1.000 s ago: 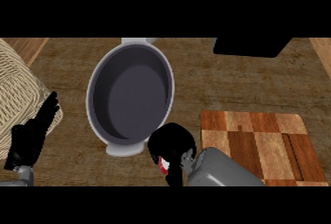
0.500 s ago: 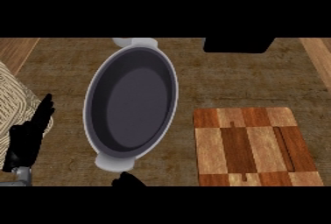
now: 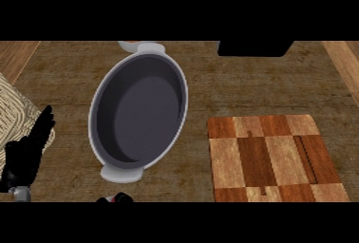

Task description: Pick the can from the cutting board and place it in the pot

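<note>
The dark oval pot (image 3: 140, 114) with pale handles lies in the middle of the counter, with nothing inside it. To its right sits the checkered wooden cutting board (image 3: 270, 159), its top bare. Only a sliver of my right hand (image 3: 120, 197) shows at the lower edge, just below the pot's near handle. It is curled on the can (image 3: 106, 200), of which only a red speck shows. My left hand (image 3: 28, 152) rests open at the left edge, fingers up.
A woven, cream-coloured thing (image 3: 10, 114) lies at the far left beside my left hand. A black block (image 3: 256, 47) stands at the back right. A small white object (image 3: 129, 45) peeks out behind the pot's far handle.
My right hand has drawn back and left from beside the cutting board to the lower edge, below the pot's near handle, until almost out of view. The left hand has stayed put.
</note>
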You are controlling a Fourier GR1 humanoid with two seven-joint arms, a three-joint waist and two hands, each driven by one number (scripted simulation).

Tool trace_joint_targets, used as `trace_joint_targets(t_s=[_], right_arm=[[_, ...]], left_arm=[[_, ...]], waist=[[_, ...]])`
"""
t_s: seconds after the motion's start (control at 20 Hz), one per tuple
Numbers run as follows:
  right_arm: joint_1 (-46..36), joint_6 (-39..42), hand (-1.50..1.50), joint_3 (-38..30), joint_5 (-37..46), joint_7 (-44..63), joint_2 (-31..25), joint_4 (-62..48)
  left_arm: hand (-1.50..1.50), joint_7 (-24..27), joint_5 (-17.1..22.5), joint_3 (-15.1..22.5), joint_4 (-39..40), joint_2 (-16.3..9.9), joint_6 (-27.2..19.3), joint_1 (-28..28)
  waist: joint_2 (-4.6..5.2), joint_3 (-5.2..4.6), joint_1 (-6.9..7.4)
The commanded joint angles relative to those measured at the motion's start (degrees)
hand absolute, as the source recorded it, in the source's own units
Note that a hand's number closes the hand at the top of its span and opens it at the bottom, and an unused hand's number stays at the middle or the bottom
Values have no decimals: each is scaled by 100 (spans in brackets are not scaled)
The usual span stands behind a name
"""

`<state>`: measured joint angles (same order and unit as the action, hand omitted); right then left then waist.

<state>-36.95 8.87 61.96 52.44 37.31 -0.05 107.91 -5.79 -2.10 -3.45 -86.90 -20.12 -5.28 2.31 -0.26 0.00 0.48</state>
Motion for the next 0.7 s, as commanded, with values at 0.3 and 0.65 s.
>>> trace_joint_targets(t_s=[0.3, 0.65], right_arm=[[-601, -656, 150, -1473, -1101, -269, 4, -132], [-1912, -1447, 150, -2246, -1970, -1022, 5, -2003]], left_arm=[[0, -465, -125, 0, -419, 68, 15, -127], [0, -108, -204, 80, -417, 249, 103, 260]], waist=[[23, 0, 15], [31, -3, 93]])
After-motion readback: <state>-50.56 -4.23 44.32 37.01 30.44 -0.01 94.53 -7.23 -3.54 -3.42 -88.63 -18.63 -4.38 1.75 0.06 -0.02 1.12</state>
